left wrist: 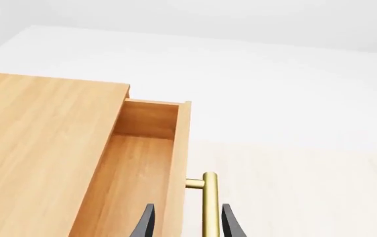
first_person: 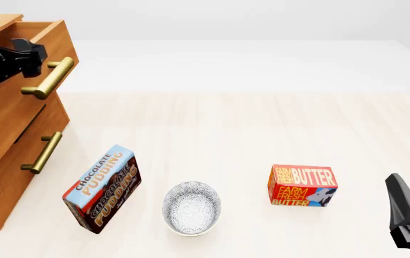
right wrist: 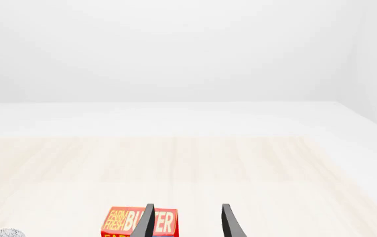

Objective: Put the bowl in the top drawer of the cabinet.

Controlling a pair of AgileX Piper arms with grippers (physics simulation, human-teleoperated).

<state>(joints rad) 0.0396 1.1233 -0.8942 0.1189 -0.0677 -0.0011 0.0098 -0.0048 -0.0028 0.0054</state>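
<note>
Cabinet (first_person: 4,161) stands at the front view's left edge of the table (first_person: 247,134). Top drawer (first_person: 18,91) is pulled partly out; the left wrist view shows its interior bare. Left hand (left wrist: 185,222) is at the drawer's brass handle (left wrist: 209,202), fingers spread with the bar between them; whether they touch it cannot be told. Lower drawer (first_person: 11,177) is shut.

Bowl (first_person: 192,208) sits upright on the table near its front edge, between the chocolate pudding box (first_person: 103,188) and the butter box (first_person: 303,186), touching neither and well apart from the cabinet.

Right hand (right wrist: 186,222) is over the table's right front, beside the butter box, fingers apart, holding nothing.
</note>
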